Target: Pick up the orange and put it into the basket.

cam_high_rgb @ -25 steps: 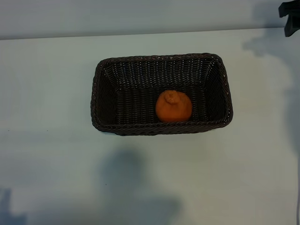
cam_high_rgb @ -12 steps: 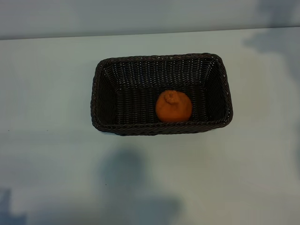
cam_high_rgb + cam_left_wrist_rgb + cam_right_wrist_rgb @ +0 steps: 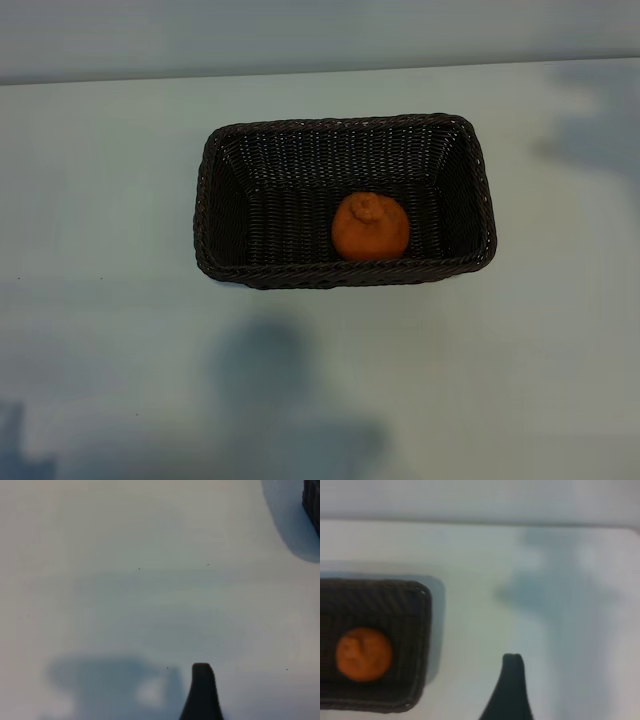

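Neither arm shows from outside the rig; each wrist view catches only one dark fingertip, so the left gripper (image 3: 201, 692) and the right gripper (image 3: 510, 687) are mostly cut off. Both stand wide open with nothing in them, each above bare worktop (image 3: 100, 200). The left wrist view catches only a dark sliver of the basket at its edge.

The basket (image 3: 345, 273) sits near the middle of the worktop, somewhat toward its far edge. The orange (image 3: 370, 228) lies inside it on the woven floor, knob up, close against the near long wall and nearer the right-hand end.

A second ago a dark piece of the right arm showed at the worktop's far right corner; it has gone, leaving a faint shadow there. Basket and orange have not moved.
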{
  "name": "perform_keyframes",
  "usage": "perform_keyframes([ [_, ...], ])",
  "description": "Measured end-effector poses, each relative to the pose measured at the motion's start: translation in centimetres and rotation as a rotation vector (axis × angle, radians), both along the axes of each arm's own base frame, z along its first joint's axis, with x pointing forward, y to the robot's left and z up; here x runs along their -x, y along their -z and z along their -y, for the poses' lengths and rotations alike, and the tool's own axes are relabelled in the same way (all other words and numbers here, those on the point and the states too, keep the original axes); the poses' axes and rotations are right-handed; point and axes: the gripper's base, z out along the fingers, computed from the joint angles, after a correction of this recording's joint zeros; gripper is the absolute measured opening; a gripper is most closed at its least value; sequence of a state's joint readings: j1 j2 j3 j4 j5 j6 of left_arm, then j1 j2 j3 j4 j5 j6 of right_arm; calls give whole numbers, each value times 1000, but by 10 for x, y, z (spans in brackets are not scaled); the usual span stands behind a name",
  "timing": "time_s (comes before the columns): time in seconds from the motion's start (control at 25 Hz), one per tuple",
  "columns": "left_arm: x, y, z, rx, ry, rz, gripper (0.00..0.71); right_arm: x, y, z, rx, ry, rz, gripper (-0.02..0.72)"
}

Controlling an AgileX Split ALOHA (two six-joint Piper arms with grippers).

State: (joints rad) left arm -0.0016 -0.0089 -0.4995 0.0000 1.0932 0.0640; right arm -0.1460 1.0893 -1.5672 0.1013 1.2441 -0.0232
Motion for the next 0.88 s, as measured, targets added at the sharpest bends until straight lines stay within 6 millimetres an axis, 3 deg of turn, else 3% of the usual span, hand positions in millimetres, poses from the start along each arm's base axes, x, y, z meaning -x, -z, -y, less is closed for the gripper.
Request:
perform_keyframes([
  [0.16, 0, 0, 0, 0, 0, 0, 569, 59, -11, -9, 18, -1, 125, 599],
  [0.28, 0, 0, 0, -1, 1, 1, 569, 88, -5, -11, 51, 5, 185, 599],
  [0.64, 0, 0, 0, -1, 1, 1, 569, 171, 35, -22, 113, 3, 363, 599],
  [0.88, 0, 0, 0, -1, 1, 1, 569, 211, 77, -25, 115, -38, 474, 598],
])
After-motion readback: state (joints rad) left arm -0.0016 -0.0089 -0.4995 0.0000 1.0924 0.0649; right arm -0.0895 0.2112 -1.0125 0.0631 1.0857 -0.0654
